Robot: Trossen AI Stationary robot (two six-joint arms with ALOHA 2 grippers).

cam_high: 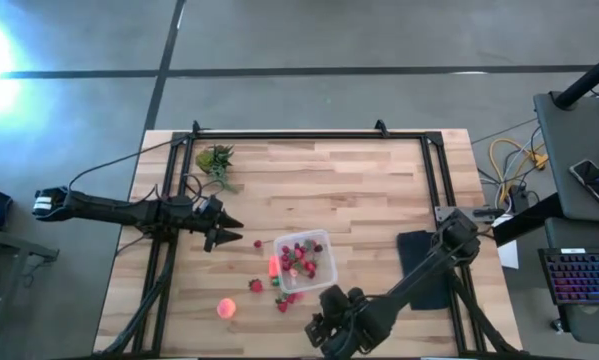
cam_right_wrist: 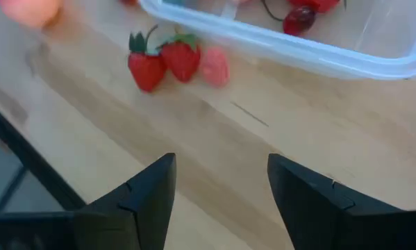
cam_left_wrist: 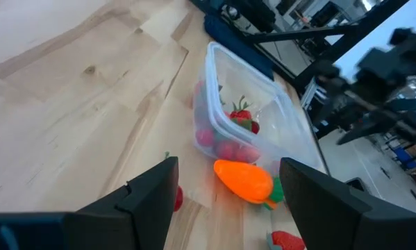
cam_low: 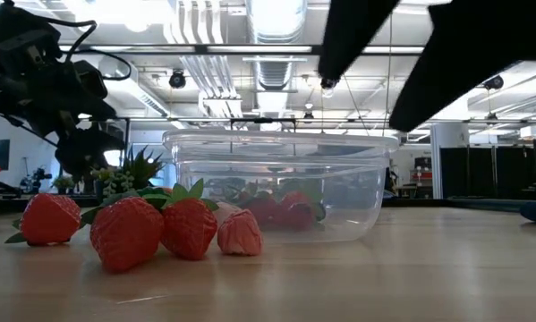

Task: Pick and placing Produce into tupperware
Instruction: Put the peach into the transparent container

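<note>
Strawberries (cam_right_wrist: 164,61) lie ahead of the right gripper (cam_right_wrist: 220,182), fingers apart; small, light, likely slippery, best pinched across the body; left gripper (cam_left_wrist: 228,182) open beside the tupperware (cam_left_wrist: 253,118)

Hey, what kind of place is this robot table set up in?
Probably a robotics lab or workshop: exposed ceiling ducts, a concrete floor, and a side desk with a keyboard and loose cables beside the wooden table.

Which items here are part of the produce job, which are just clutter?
Job: tupperware, partly filled; loose strawberries; round orange-pink fruit; orange carrot-like piece; left gripper and right gripper, both open.
Clutter: green leafy clump; black pad.
</note>
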